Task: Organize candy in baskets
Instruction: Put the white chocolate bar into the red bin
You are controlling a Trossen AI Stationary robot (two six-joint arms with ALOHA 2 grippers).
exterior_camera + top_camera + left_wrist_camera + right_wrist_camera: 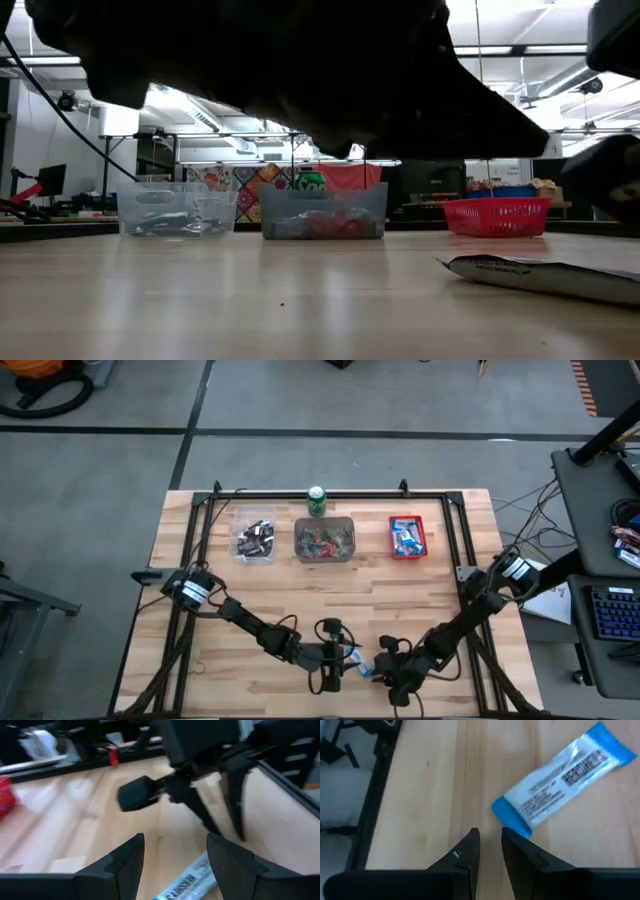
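Note:
A blue-and-white candy bar (356,660) lies flat on the wooden table near its front edge, also seen in the low view (540,275). My left gripper (175,840) is open, low over the table, with one finger on each side of the bar's end (192,880). My right gripper (490,832) comes from the right with only a narrow gap and nothing in it, its tips just short of the bar's blue end (512,817). At the back stand the baskets: clear (254,538), grey (324,540) and red (408,537), each holding candy.
A green drink can (317,501) stands behind the grey basket. A dark metal frame (330,493) runs along the table's back and sides. Bare wood lies between the baskets and the grippers. Both arms crowd the front middle.

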